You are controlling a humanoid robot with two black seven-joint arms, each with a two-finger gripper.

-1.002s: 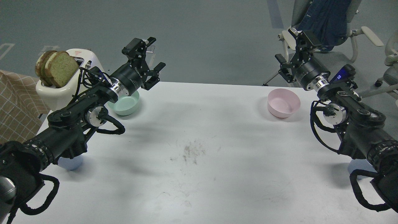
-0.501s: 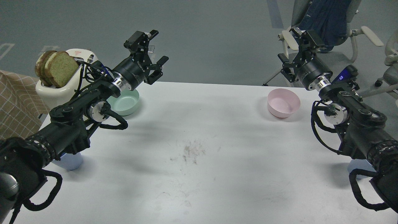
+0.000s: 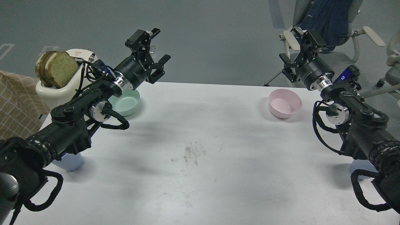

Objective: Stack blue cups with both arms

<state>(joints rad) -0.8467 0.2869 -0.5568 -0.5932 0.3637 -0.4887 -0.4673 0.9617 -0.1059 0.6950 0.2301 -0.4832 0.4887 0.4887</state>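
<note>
Left black two-finger gripper (image 3: 153,47) is hovering released above mint-green bowl (image 3: 126,104); right black two-finger gripper (image 3: 297,45) likewise released, empty. Periwinkle-blue plastic cups (image 3: 70,161) (image 3: 357,168) are sitting half-hidden under both arms.

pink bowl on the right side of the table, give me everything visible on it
The pale pink round bowl, matte and plastic-looking, stands upright and looks empty on the white table, near its far edge on the robot's right. Its walls taper to a narrower base, and it casts a soft shadow to the left. Nothing touches it but the table; the right gripper hovers open beyond and above it, well clear.
</note>
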